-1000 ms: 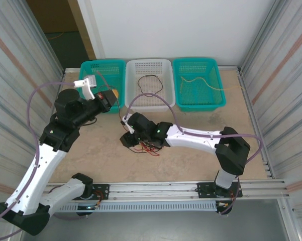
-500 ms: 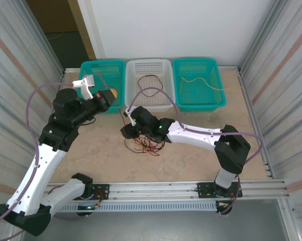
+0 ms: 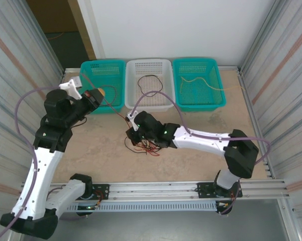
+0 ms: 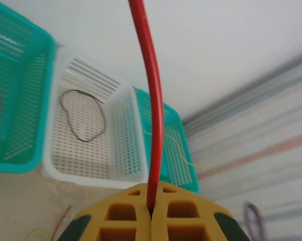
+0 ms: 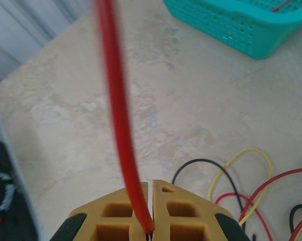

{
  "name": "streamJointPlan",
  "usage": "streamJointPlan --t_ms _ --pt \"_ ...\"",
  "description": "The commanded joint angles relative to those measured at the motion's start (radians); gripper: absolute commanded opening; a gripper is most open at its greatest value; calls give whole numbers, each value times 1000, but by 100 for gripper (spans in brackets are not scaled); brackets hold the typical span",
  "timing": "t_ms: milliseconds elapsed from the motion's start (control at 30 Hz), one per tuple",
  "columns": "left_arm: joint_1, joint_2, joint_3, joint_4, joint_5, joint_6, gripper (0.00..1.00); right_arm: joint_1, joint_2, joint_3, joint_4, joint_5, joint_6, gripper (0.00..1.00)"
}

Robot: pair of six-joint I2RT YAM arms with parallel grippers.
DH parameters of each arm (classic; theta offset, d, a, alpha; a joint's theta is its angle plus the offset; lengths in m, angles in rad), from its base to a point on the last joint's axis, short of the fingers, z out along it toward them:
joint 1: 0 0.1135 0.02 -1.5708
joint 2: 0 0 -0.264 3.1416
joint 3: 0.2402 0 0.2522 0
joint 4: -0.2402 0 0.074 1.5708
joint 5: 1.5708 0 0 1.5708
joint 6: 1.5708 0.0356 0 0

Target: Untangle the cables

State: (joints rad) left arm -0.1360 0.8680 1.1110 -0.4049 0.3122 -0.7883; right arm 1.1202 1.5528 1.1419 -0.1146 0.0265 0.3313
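The left gripper [image 4: 151,191] was clamped shut on a red cable [image 4: 155,110], and the right gripper [image 5: 151,190] pinched the same cable further along (both pairs of yellow pads pressed tight against it). Between them the cable ran nearly straight, its long axis slanting from far-left to near-right above the table [image 3: 100,150]. The other cables [image 3: 144,146] lay in a loose tangle just nearside of the right gripper, around the table's middle. Bare tabletop lay open on either side. A white basket [image 3: 148,104] and two teal baskets [image 3: 93,66] lined the far edge, and corrugated walls [image 3: 20,60] closed both sides.
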Motion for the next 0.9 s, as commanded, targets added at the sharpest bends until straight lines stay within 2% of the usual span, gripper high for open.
streamJointPlan --t_ms 0,67,100,200,300,367,467,567,733,867 --pt "74 19 -45 47 56 -25 0 32 -75 -11 -79 3 -32 0" --pt "97 43 -60 77 86 -29 0 42 -96 -10 -111 5 -31 0" --pt "99 54 -68 102 111 -35 8 45 -105 -10 -123 14 -27 0" --pt "83 58 -136 267 215 -108 47 43 -125 -10 -141 34 -16 0" --pt "23 15 -231 411 241 -153 63 29 -122 4 -153 22 -8 0" --pt "-51 -22 -270 414 208 -139 68 17 -109 22 -164 9 -4 0" --pt "-177 -67 -337 411 138 -132 70 4 -99 30 -162 -11 1 0" --pt "-272 -85 -393 406 71 -144 65 -2 -97 32 -153 -30 3 1" --pt "-295 -74 -472 477 56 -223 51 -3 -98 30 -154 -42 6 1" --pt "-297 -35 -487 546 81 -257 50 1 -111 10 -140 -62 9 2"
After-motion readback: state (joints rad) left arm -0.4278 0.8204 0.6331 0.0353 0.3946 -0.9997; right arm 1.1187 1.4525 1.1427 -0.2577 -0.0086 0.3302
